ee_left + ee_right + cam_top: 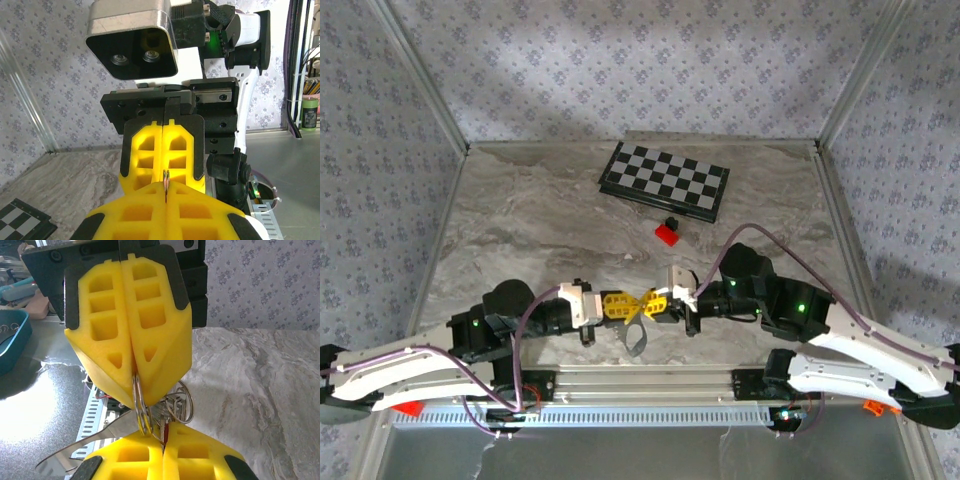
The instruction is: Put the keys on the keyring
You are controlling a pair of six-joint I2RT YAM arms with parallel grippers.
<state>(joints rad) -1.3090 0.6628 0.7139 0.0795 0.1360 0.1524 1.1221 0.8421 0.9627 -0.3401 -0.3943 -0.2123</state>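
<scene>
left hand (pixel 133 385), right hand (pixel 164 442) clamping keyring (pixel 140 407), keys (pixel 169 412) mostly hidden

Left gripper (pixel 134 389) pinches keyring (pixel 140 412); right gripper (pixel 163 439) closed just below.

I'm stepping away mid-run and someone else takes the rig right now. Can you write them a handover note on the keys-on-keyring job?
Left gripper: shut on the keyring, a bunch of silvery wire rings held above the table near its front edge.
Right gripper: shut, tip to tip with the left one at the same rings. A thin red sliver sits in its seam. It may be a key, but I cannot tell.
A grey strip hangs from the rings.
Done: rings held up between both arms.
Left: no key is visibly threaded. Confirm the key, then thread it on.
</scene>
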